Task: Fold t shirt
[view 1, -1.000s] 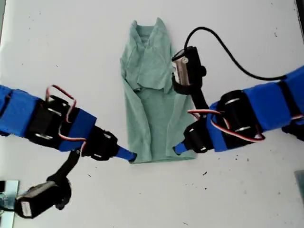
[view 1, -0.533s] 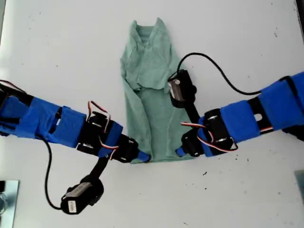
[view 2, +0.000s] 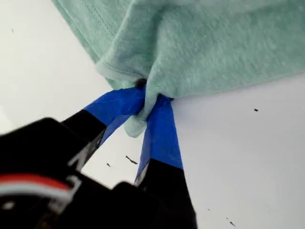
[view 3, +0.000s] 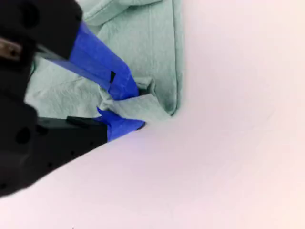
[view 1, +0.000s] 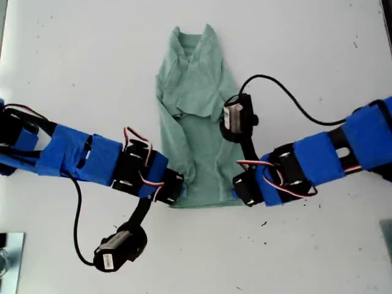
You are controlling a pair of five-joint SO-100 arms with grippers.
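Two grippers have hold of the t shirt (view 1: pixel 196 122) at its hem corners. It lies on the white tabletop (view 1: pixel 318 55), folded into a long narrow strip, collar end toward the far edge and hem toward the near edge in the exterior view, roughly midway between the side edges. My first gripper (view 2: pixel 145 107) is closed on a bunched corner of the hem, its blue-taped fingers (view 2: pixel 162 133) pinching cloth between them. My second gripper (view 3: pixel 116 102) is likewise clamped on a hem corner, a fold of cloth squeezed between its blue tips. In the exterior view one arm reaches each hem corner, from the view's left (view 1: pixel 174 190) and from the view's right (view 1: pixel 239 193); I cannot tell which is first and which second
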